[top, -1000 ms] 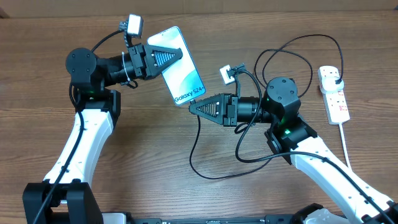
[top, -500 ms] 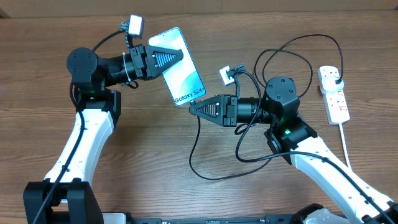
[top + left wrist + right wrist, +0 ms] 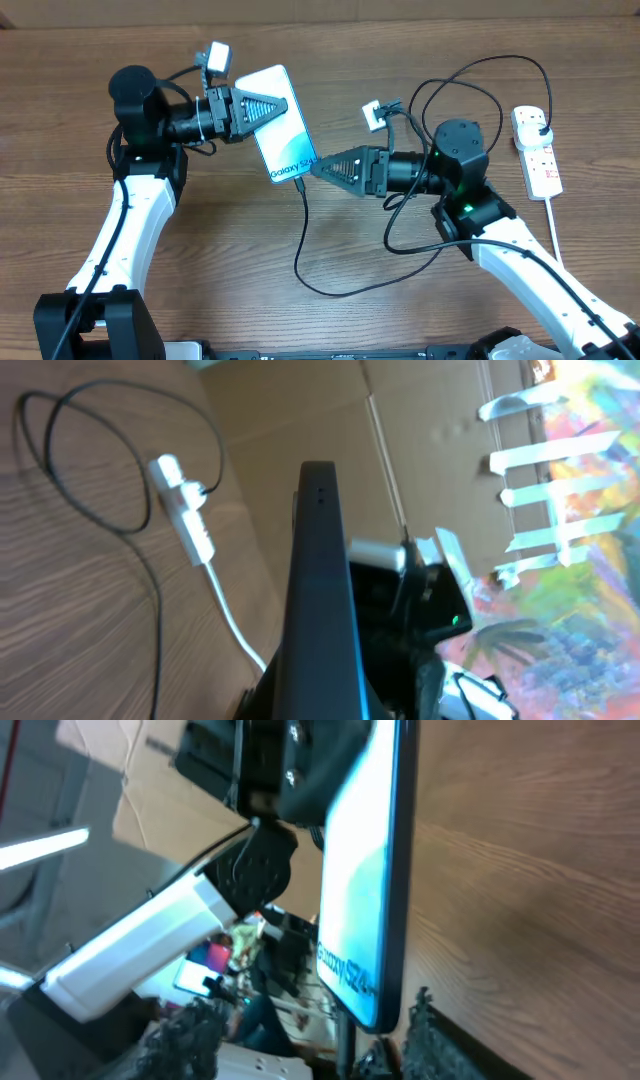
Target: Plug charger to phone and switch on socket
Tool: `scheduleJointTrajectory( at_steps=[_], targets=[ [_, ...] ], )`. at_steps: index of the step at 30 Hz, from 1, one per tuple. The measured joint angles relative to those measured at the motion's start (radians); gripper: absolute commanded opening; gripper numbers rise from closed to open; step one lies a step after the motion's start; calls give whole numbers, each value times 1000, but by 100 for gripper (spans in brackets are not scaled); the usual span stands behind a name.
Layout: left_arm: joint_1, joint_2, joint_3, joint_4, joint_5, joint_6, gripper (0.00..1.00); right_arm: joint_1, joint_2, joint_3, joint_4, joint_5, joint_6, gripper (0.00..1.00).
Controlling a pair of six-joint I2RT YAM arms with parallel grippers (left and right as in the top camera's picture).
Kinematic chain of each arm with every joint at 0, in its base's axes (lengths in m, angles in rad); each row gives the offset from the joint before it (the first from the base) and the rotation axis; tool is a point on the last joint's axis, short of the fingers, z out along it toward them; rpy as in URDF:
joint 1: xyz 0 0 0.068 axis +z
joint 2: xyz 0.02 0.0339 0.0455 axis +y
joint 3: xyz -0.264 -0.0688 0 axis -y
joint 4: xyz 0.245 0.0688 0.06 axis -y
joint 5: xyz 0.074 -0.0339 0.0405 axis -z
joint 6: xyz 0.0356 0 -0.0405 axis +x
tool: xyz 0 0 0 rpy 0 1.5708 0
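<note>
Phone (image 3: 282, 128) is held above the bench (image 3: 230, 285), tilted and clenched in the left gripper (image 3: 272, 103), with its "Galaxy S24" edge facing the right gripper (image 3: 320, 167). The charger (image 3: 301, 230) hangs from that bottom edge, and its connector seems to be at the port; you cannot see how deep it sits. The right gripper looks released, with fingers (image 3: 430, 1035) apart on either side of the connector. Keep your left grasp firm so the cable's weight cannot lever the tip out. Draw your right arm straight back, then reach for the socket (image 3: 540, 160), well off to your right.
</note>
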Motion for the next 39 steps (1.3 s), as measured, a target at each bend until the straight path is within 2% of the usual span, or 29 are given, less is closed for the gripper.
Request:
scheduleJointTrajectory(
  at_steps=[5,8,12,18,29,35,39],
  targets=[
    [0,0,-1,-193,-1,208,4,-64,0,0,-65,-34,-16,79],
    [0,4,-1,-261,-9,296,4,-89,0,0,-150,-42,-50,85],
    [0,32,0,-371,-60,383,4,-103,2,1,-297,-42,-127,87],
    [0,91,0,-470,-188,426,4,-105,2,1,-437,8,-212,90],
    [-14,109,0,-677,-351,485,4,-105,2,1,-531,102,-307,95],
    [-54,111,58,-900,-470,556,4,-105,2,1,-557,129,-328,95],
    [-84,114,180,-1112,-586,638,4,-105,2,1,-561,144,-335,95]
  ],
)
